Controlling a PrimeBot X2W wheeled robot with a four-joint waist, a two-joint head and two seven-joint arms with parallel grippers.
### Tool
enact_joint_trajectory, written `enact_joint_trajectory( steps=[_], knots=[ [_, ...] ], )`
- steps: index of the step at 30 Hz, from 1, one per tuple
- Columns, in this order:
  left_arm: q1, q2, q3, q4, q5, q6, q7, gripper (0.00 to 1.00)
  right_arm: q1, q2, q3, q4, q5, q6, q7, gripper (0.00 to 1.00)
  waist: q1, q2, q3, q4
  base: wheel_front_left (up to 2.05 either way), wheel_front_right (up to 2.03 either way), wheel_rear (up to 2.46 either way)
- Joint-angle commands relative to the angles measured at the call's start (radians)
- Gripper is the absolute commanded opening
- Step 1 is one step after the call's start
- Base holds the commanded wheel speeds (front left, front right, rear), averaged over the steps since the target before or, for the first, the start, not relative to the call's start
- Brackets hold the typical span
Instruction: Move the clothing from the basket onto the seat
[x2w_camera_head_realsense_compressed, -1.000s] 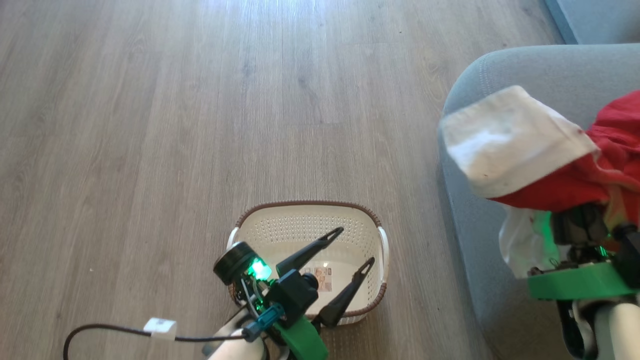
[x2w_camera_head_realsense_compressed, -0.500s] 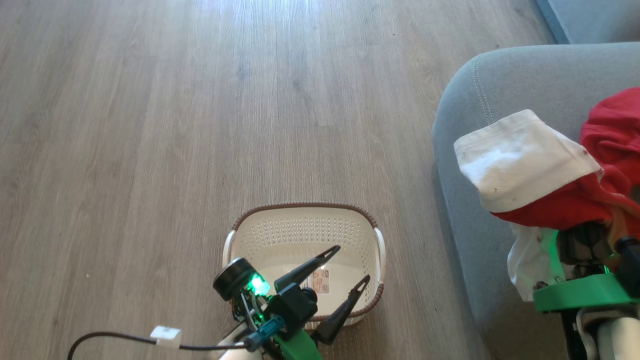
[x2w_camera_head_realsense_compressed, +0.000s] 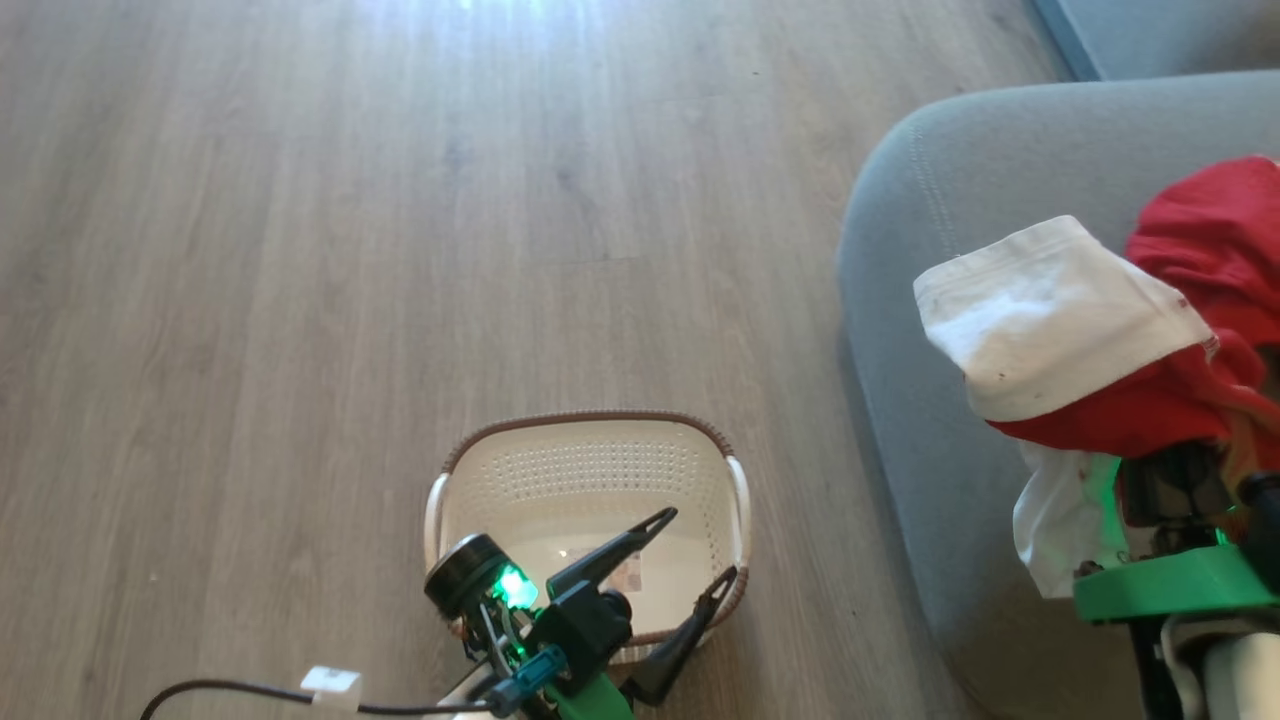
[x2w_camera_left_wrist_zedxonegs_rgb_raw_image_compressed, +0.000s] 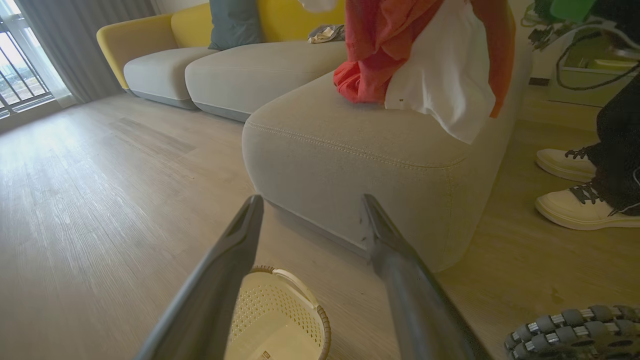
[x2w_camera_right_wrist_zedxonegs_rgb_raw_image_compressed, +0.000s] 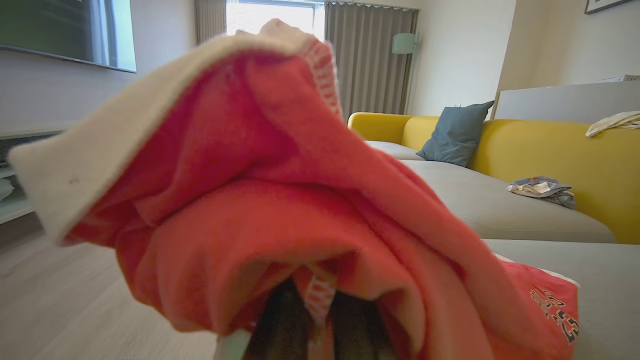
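**Clothing (x2w_camera_head_realsense_compressed: 1205, 225) at the seat (x2w_camera_head_realsense_compressed: 900, 300)**

Head view: left gripper (x2w_camera_head_realsense_compressed: 699, 544) spread wide above the basket (x2w_camera_head_realsense_compressed: 585, 418); its sticker (x2w_camera_head_realsense_compressed: 632, 574) is unreadable.
Left wrist view: clothing folds touch the seat.
Right wrist view: right gripper (x2w_camera_right_wrist_zedxonegs_rgb_raw_image_compressed: 312, 320) pinched on clothing; the number reads 23, I think.

I'm gripping the clothing (x2w_camera_head_realsense_compressed: 1100, 340) over the seat (x2w_camera_head_realsense_compressed: 900, 300) with my right jaws (left jaws are gaping above the basket (x2w_camera_head_realsense_compressed: 585, 418)).

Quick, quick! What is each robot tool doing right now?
Left tool: open, holding nothing, above the basket.
Right tool: shut on the red clothing.
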Motion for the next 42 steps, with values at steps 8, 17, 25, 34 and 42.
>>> enact_joint_trajectory(
  steps=[8, 17, 25, 34, 42],
  knots=[
    [-0.036, 0.004, 0.034, -0.047, 0.005, -0.001, -0.005, 1.0, -0.049, -0.046, -0.01, -0.073, 0.0, 0.0, -0.009, 0.0, 0.0, 0.0, 0.027, -0.11, 0.0, 0.0, 0.0],
    [-0.062, 0.006, 0.021, -0.059, 0.009, -0.001, -0.005, 1.0, -0.065, -0.043, -0.012, -0.093, -0.006, 0.0, -0.009, 0.0, 0.0, 0.0, 0.058, -0.26, 0.0, 0.0, 0.0],
    [-0.09, -0.002, 0.009, -0.068, 0.012, -0.001, -0.005, 1.0, -0.07, -0.033, -0.026, -0.107, -0.008, 0.0, -0.009, 0.0, 0.0, 0.0, 0.086, -0.356, 0.0, 0.0, 0.0],
    [-0.133, 0.004, -0.022, -0.071, 0.016, -0.001, -0.005, 1.0, -0.067, -0.012, -0.049, -0.126, -0.012, 0.0, -0.009, 0.0, 0.0, 0.0, 0.13, -0.442, 0.0, 0.0, 0.0],
    [-0.163, 0.015, -0.07, -0.061, 0.0, -0.001, -0.005, 1.0, -0.046, 0.019, -0.095, -0.161, -0.015, 0.0, -0.009, 0.0, 0.0, 0.0, 0.151, -0.459, 0.0, 0.0, 0.0]
  ],
)
